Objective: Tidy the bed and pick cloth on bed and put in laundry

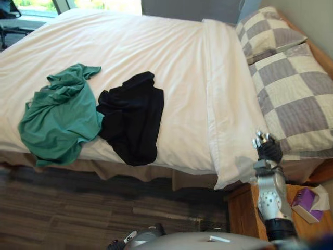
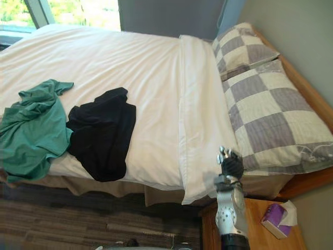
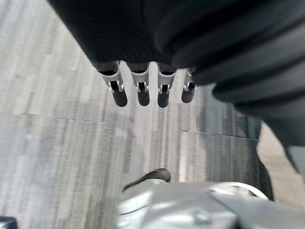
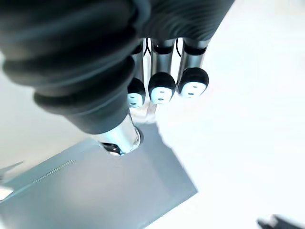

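In the left wrist view, the left hand (image 3: 138,90) hangs over the grey plank floor (image 3: 57,143). Its fingers are straight, side by side and open, with nothing in them.

In the head views, the bed (image 1: 156,52) runs from 9 o'clock across to 3 o'clock under a white duvet. At 9 o'clock a green cloth (image 1: 60,117) lies crumpled on the duvet, its lower end drooping over the bed's near edge. Just at its 3 o'clock side, touching it, a black cloth (image 1: 132,120) lies bunched, and it too reaches the near edge. Both cloths are on the bed and neither hand is on them.

Toward 2 o'clock, the duvet's turned-back white band (image 1: 229,114) crosses the bed from its far side to its near side. One corner of the band hangs off the near edge. Beyond the band are two grey-and-cream checked pillows. The far pillow (image 1: 265,34) is at about 1 o'clock and the near pillow (image 1: 299,101) at 3 o'clock, and the two overlap where they meet. A wooden headboard (image 2: 296,73) runs behind them.

At 5 o'clock the right hand (image 1: 269,148) is raised beside the bed's near edge, below the near pillow and next to the hanging corner. Its fingers are curled in and it grips nothing. Under it, in the 5 o'clock corner, stands a wooden nightstand (image 1: 244,208) with a purple tissue box (image 1: 307,204) on top.
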